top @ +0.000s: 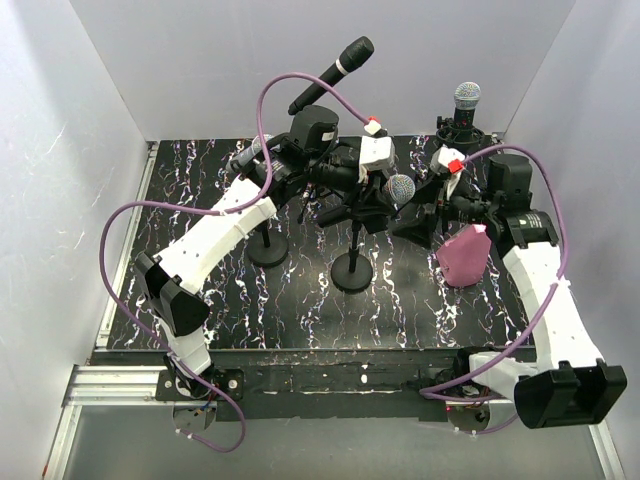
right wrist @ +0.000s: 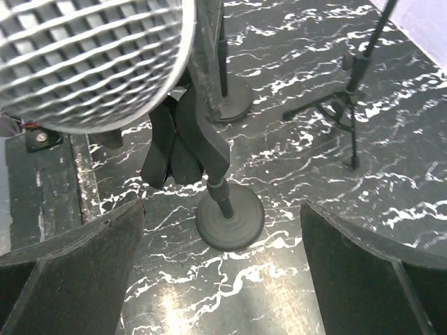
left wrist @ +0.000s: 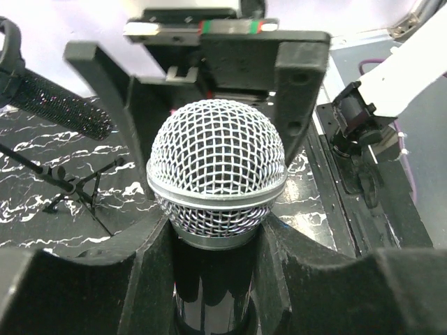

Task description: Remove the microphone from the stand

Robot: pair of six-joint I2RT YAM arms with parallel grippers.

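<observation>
The left gripper [left wrist: 213, 286] pinches the microphone [left wrist: 216, 167] by its black handle, just under the mesh head, and the microphone sits on its stand [right wrist: 229, 222]. The right gripper [right wrist: 223, 265] is spread wide beside the head. A pink pouch [top: 466, 255] nearby hides its contents.

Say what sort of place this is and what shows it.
Probably a robot test cell: two arms bolted at the table edge, plain white walls boxing it in, microphones on stands as props.
</observation>
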